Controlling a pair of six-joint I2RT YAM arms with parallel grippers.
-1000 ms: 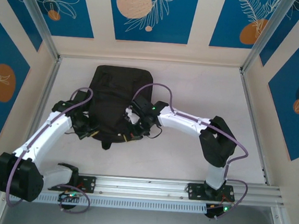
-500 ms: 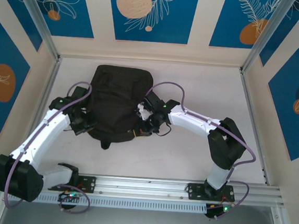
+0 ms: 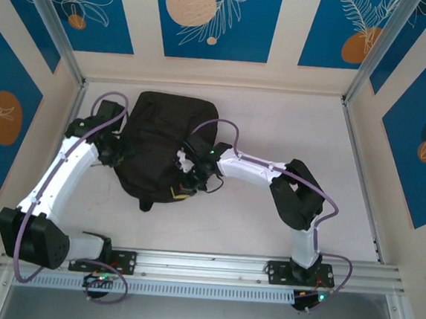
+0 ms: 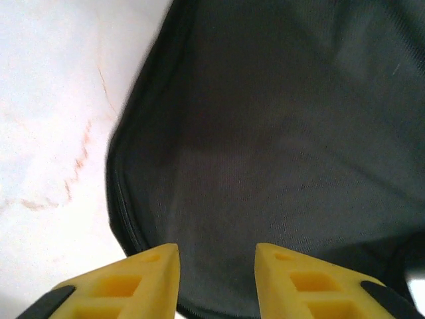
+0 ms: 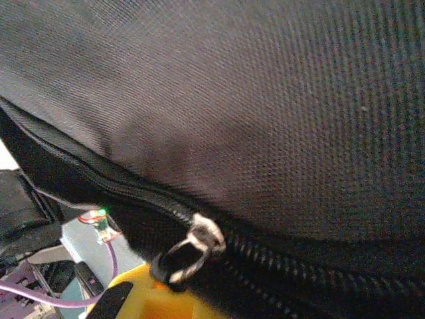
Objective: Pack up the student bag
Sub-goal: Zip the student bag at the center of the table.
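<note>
The student bag (image 3: pixel 163 136), a large black fabric backpack, lies flat on the pale table, its rounded end toward the arms. My left gripper (image 3: pixel 113 153) hovers at the bag's left edge; in the left wrist view its yellow fingertips (image 4: pixel 159 266) stand apart over the dark fabric (image 4: pixel 279 133) with nothing between them. My right gripper (image 3: pixel 184 185) is at the bag's lower right side. In the right wrist view the metal zipper slider (image 5: pixel 202 238) sits on the zipper track, and its black pull tab (image 5: pixel 169 266) runs into the shut yellow jaws.
Bare white table (image 3: pixel 289 136) stretches to the right of the bag. Metal frame posts (image 3: pixel 70 65) and blue-patterned walls close in the sides and back. A small strap loop (image 3: pixel 146 204) sticks out of the bag toward the base rail (image 3: pixel 211 264).
My left gripper has let go, opened and moved up along the bag's left edge. The right gripper has shifted left along the bag's lower side, still shut.
</note>
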